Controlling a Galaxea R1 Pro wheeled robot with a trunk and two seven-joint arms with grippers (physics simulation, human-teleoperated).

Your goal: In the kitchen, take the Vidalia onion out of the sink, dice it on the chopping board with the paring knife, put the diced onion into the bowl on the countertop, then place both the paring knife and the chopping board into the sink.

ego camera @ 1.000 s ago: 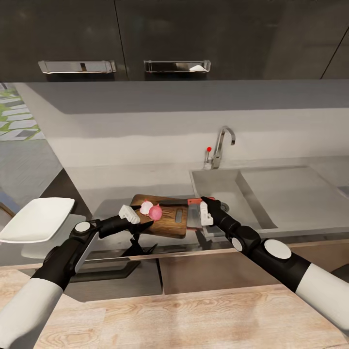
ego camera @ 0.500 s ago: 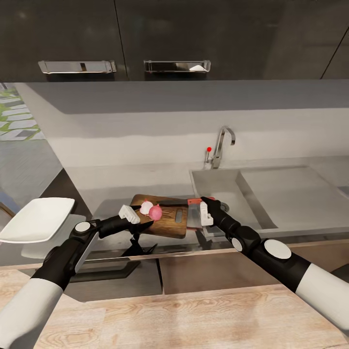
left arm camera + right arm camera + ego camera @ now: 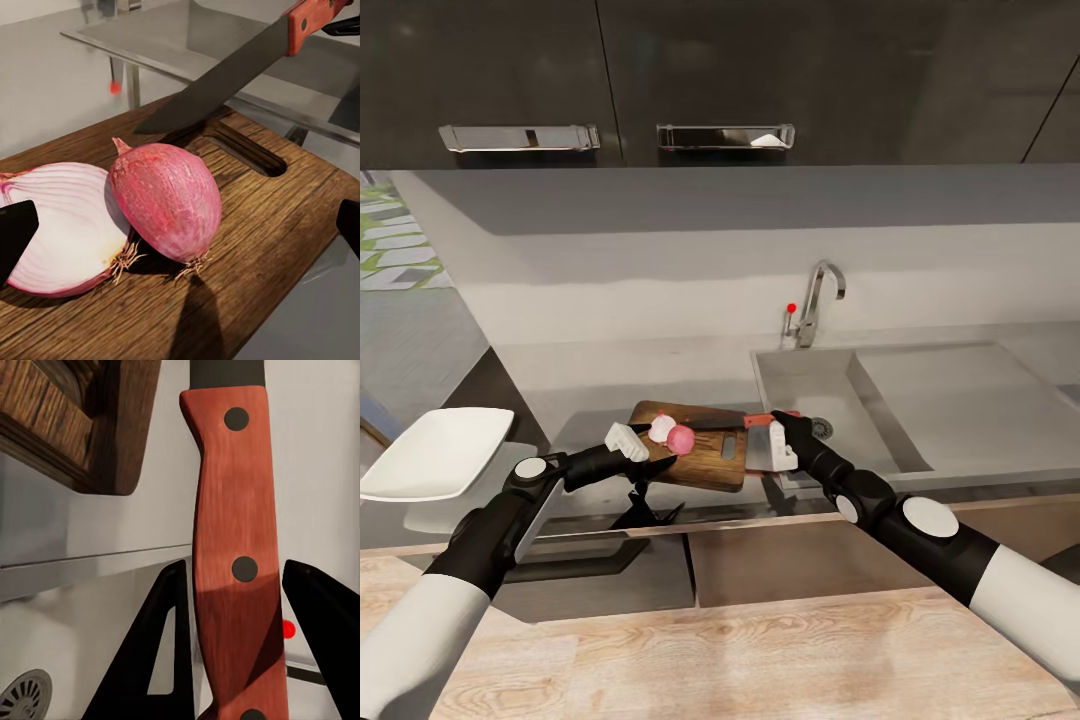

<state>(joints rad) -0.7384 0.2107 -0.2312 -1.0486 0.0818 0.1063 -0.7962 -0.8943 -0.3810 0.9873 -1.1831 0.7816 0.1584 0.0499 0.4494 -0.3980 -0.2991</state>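
Two pink onion halves (image 3: 127,217) on one dark wooden chopping board (image 3: 705,450); right claw (image 3: 780,440) clamps the red-handled paring knife (image 3: 232,562), left claw (image 3: 632,442) gapes empty.

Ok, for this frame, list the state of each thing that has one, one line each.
Onion: cut in two halves, on the board.
Chopping board: flat on the countertop, beside the sink.
Paring knife: handle between the right gripper's fingers, blade over the board.
Bowl: empty.
Left gripper: open, at the onion.
Right gripper: around the knife handle.
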